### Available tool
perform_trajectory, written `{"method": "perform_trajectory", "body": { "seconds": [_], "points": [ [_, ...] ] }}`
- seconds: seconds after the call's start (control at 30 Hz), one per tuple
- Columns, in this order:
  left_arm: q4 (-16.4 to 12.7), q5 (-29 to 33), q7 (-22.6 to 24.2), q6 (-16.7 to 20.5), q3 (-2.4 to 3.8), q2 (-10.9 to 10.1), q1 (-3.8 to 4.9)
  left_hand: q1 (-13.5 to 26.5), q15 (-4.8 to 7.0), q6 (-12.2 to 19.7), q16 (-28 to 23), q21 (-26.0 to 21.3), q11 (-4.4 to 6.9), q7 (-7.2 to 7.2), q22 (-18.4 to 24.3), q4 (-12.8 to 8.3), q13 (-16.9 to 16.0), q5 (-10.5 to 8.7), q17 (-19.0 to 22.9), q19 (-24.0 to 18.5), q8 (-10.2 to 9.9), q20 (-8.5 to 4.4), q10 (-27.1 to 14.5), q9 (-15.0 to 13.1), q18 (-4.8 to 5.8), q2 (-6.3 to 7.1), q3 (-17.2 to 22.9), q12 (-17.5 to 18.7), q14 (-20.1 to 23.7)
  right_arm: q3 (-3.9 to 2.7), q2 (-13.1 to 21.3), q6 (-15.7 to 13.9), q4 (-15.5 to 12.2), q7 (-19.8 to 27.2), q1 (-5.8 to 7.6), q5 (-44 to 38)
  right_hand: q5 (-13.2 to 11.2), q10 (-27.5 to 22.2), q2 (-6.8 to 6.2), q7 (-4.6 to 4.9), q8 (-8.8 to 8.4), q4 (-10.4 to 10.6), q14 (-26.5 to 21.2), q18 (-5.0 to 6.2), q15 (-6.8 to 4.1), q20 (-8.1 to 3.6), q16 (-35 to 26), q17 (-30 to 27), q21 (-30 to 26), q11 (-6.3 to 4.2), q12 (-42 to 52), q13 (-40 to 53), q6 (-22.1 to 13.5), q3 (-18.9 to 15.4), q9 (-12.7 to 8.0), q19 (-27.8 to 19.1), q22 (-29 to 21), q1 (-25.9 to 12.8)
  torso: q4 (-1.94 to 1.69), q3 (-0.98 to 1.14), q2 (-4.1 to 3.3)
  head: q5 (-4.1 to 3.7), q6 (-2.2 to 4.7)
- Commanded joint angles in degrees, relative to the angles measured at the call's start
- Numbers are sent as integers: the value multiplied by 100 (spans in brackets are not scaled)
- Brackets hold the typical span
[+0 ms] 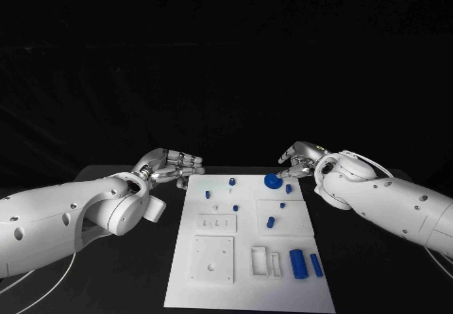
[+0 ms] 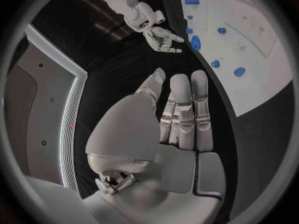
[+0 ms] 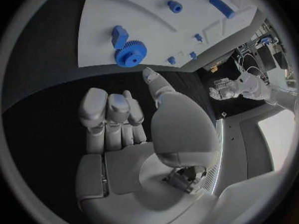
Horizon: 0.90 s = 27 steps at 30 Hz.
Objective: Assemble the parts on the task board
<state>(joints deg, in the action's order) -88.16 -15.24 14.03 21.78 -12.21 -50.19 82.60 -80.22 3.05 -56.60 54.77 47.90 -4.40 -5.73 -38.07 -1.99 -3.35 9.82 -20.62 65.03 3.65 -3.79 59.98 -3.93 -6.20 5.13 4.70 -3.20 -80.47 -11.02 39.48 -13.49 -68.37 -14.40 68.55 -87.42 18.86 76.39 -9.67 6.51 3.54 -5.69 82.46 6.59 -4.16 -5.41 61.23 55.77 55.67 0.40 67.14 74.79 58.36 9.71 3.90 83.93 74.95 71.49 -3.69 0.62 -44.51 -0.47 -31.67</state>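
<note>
The white task board [image 1: 247, 288] lies in the middle of the black table. A blue gear [image 1: 273, 180] sits at the board's far right corner, also seen in the right wrist view [image 3: 130, 53]. My right hand [image 1: 298, 160] hovers just behind the gear with its fingers [image 3: 109, 115] half curled, thumb out, and nothing in it. My left hand [image 1: 173, 165] hangs off the board's far left corner, its fingers [image 2: 187, 109] straight and side by side, holding nothing. Small blue pegs [image 1: 232, 181] [image 1: 207, 194] stand on the far part of the board. Two blue cylinders [image 1: 298, 263] lie near its front right.
Raised white blocks with holes [image 1: 213, 260] and a slotted frame [image 1: 265, 260] occupy the board's near half. More small blue pieces [image 1: 271, 222] lie in its middle right. Black tabletop [image 1: 378, 261] surrounds the board on both sides.
</note>
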Motion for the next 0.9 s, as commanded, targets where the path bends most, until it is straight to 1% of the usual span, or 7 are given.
{"method": "perform_trajectory", "body": {
  "seconds": [0.03, 0.07, 0.23, 0.5, 0.6, 0.77, 0.9],
  "points": [
    [4, 35, 83, -75, 5, 10, 12, -37, -10, 5, 16, 2, -9, -26, -6, -10, -6, 30, -5, 24, -6, 2, -8, -1, 20, 18, 37, -14, -37, -3, -47, 399, 67, -44, -24, 49, -9, 27, -5, -1, 8, 19, 14, 18, 23, 40, 14, 17, 10, -5, 41, 3, -62, -72, 7, 354, 238, 41, -6, -1, -4, -9, -30],
    [5, 35, 83, -76, 5, 9, 12, -37, -10, 5, 16, 2, -9, -26, -6, -10, -6, 30, -5, 24, -6, 2, -8, -1, 20, 18, 37, -14, -37, -3, -63, 410, 86, -46, -32, 28, -21, 28, -9, -2, 6, 27, 15, 18, 24, 40, 13, 20, 7, -4, 43, 2, -68, -85, 6, 354, 240, 39, -2, -2, -4, -6, -36],
    [9, 35, 88, -80, 5, 10, 12, -22, -9, 4, 33, -1, -8, -24, -43, -12, -6, 31, -9, 17, -4, 1, -9, -2, 22, 15, 29, -14, -28, -3, -147, 419, 175, -50, -61, -38, -103, 27, -10, 2, 8, 105, 19, 20, 28, 45, 12, 44, 6, 0, 54, -2, -92, -196, 7, 357, 266, 68, -4, -2, -5, -6, -55],
    [6, 29, 89, -94, 5, 22, 12, -22, -9, 4, 33, -1, -8, -24, -43, -12, -6, 31, -9, 17, -4, 1, -9, -2, 22, 15, 29, -14, -28, -3, -298, 354, 319, -35, -92, -118, -106, 31, -6, -1, 7, 166, 22, 16, 27, 44, 14, 61, 23, -2, 68, 0, -80, -234, 7, 362, 288, 76, 4, 2, -3, 6, -82],
    [13, 28, 87, -96, 5, 28, 12, -22, -9, 4, 33, -1, -8, -24, -43, -12, -6, 31, -9, 17, -4, 1, -9, -2, 22, 15, 29, -14, -28, -2, -333, 340, 349, -27, -101, -124, -103, 35, 2, -3, 9, 176, 22, 17, 27, 44, 10, 60, 17, -2, 75, 3, -68, -235, 8, 361, 289, 80, 4, 1, -5, 7, -89],
    [22, 25, 86, -100, 5, 41, 12, -22, -9, 4, 33, -1, -8, -24, -43, -12, -6, 31, -9, 17, -4, 1, -9, -2, 22, 15, 29, -14, -28, 1, -387, 334, 399, -19, -120, -134, -107, 39, 19, -8, 10, 186, 22, 16, 24, 42, 9, 64, 17, -6, 82, 7, -42, -218, 9, 361, 294, 93, 7, -1, -2, 39, -103],
    [25, 24, 84, -103, 5, 48, 12, -22, -9, 4, 33, -1, -8, -24, -43, -12, -6, 31, -9, 17, -4, 1, -9, -2, 22, 15, 29, -14, -28, 4, -416, 330, 438, -19, -132, -160, -110, 43, 26, -15, 7, 181, 27, 12, 19, 36, 14, 78, 16, -12, 89, 10, 2, -137, 4, 363, 305, 95, 4, 1, 0, 43, -105]
  ]
}}
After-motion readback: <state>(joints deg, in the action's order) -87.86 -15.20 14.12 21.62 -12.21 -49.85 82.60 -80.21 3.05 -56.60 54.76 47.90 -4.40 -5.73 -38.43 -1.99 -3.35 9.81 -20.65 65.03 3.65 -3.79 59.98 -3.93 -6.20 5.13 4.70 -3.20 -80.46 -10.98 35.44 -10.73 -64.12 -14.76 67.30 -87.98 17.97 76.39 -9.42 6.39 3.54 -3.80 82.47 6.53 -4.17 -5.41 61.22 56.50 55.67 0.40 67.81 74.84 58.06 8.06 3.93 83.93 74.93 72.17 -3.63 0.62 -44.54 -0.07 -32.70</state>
